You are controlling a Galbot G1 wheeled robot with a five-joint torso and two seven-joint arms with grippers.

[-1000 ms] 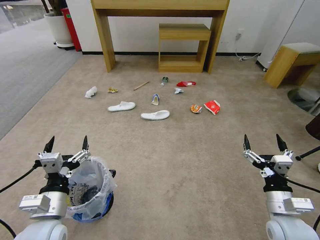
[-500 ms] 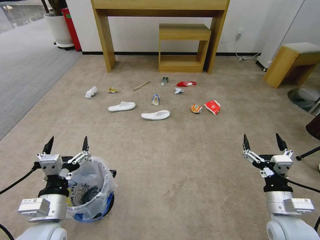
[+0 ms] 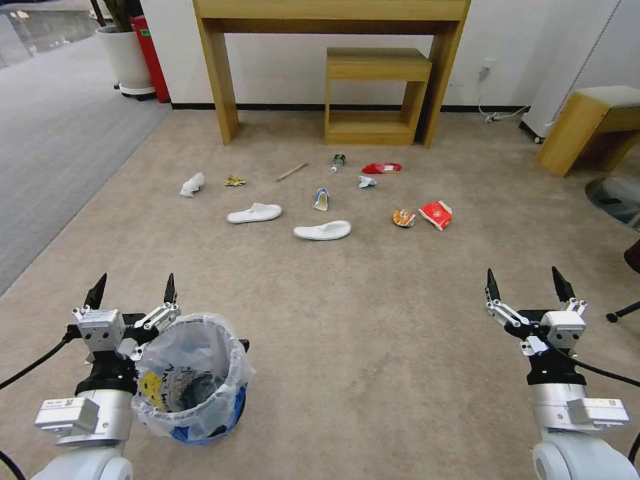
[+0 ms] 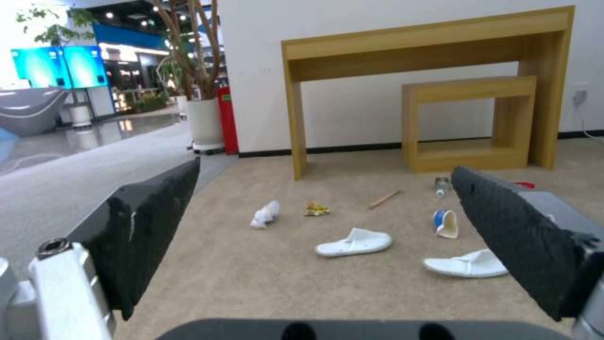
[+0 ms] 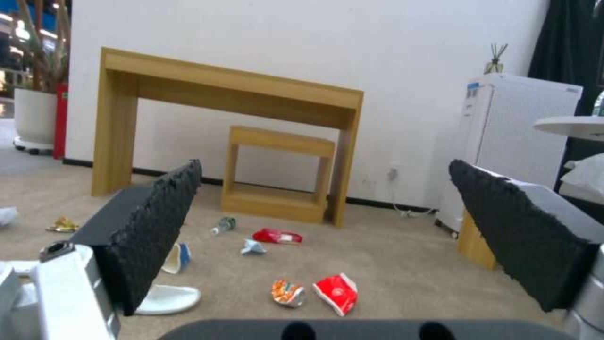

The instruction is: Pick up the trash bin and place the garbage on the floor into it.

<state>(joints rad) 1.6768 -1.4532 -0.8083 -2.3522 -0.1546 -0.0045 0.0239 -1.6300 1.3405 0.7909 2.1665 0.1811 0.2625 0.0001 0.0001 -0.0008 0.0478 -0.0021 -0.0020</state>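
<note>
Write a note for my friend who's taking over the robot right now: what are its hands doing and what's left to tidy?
Left gripper: open, empty, just beside the trash bin, which stands on the floor.
Right gripper: open, empty, held out over bare carpet.
Garbage ahead: two slippers, crumpled paper, snack packets, stick, small bottle.
Done: nothing yet.
Left: grab the bin, collect everything.

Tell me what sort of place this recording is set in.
Probably an office or showroom floor staged as a room. Beige carpet meets grey carpet, a wooden console table with a smaller shelf unit lines a white wall, and the left wrist view shows a lobby-like area with lit screens beyond.
</note>
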